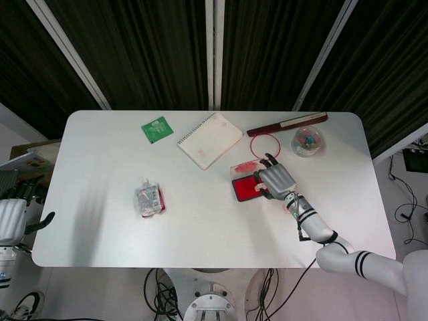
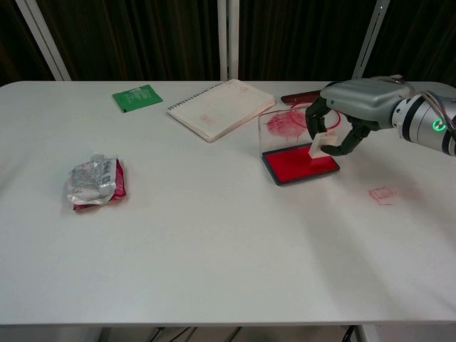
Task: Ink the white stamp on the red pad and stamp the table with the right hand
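Observation:
My right hand (image 2: pixel 353 107) (image 1: pixel 276 179) grips the white stamp (image 2: pixel 318 145) and holds it down on the right part of the red ink pad (image 2: pixel 299 163) (image 1: pixel 246 188). The stamp leans slightly, its foot touching the red surface. The pad's clear lid (image 2: pixel 283 127) stands upright behind it, smeared with red ink. A faint red stamp mark (image 2: pixel 382 194) lies on the white table (image 2: pixel 214 235) to the right of the pad. In the head view my left hand (image 1: pixel 15 221) hangs off the table's left edge, fingers mostly open with nothing in them.
A spiral notebook (image 2: pixel 221 107), a green card (image 2: pixel 137 97) and a crumpled foil packet (image 2: pixel 93 182) lie to the left. Behind the pad are a red ring (image 1: pixel 265 145), a dark red long case (image 1: pixel 287 123) and a clear round container (image 1: pixel 307 141).

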`<action>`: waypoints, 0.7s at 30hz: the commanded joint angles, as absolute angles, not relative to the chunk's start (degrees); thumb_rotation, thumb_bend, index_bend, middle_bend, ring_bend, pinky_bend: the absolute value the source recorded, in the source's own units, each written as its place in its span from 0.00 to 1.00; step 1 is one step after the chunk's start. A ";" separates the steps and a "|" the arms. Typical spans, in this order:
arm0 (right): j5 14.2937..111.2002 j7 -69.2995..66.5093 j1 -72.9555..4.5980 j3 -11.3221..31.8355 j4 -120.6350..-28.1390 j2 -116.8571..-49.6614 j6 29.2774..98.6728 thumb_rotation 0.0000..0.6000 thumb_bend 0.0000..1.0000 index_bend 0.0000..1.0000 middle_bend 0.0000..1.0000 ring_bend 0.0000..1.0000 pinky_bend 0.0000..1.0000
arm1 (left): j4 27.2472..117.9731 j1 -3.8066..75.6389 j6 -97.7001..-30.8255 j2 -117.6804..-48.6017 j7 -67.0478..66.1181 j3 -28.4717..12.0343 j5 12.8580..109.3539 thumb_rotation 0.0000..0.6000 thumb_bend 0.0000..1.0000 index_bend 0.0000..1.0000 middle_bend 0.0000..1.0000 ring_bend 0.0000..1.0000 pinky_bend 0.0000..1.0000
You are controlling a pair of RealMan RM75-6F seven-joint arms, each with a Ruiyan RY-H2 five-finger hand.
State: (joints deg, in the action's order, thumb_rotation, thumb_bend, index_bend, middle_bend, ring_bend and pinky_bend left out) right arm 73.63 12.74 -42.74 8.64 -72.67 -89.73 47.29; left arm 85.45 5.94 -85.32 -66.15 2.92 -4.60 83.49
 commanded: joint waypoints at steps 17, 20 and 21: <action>71.68 14.26 -43.85 7.99 -70.08 -92.09 46.56 1.00 0.31 0.62 0.57 0.15 0.00 | 85.44 6.07 -84.74 -65.85 3.44 -4.54 83.27 1.00 0.19 0.14 0.20 0.18 0.29; 71.52 14.59 -43.95 7.83 -69.63 -92.35 46.52 1.00 0.31 0.63 0.57 0.15 0.00 | 85.32 6.05 -84.74 -65.83 3.63 -4.62 83.13 1.00 0.19 0.14 0.20 0.18 0.29; 71.45 14.68 -43.96 7.79 -69.51 -92.40 46.53 1.00 0.31 0.63 0.58 0.15 0.00 | 85.29 6.05 -84.70 -65.81 3.70 -4.64 83.05 1.00 0.19 0.14 0.20 0.18 0.29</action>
State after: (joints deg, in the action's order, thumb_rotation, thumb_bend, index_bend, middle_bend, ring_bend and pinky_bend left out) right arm 71.48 14.65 -43.95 7.81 -69.54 -92.37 46.53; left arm 85.30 6.05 -84.71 -65.81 3.69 -4.63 83.06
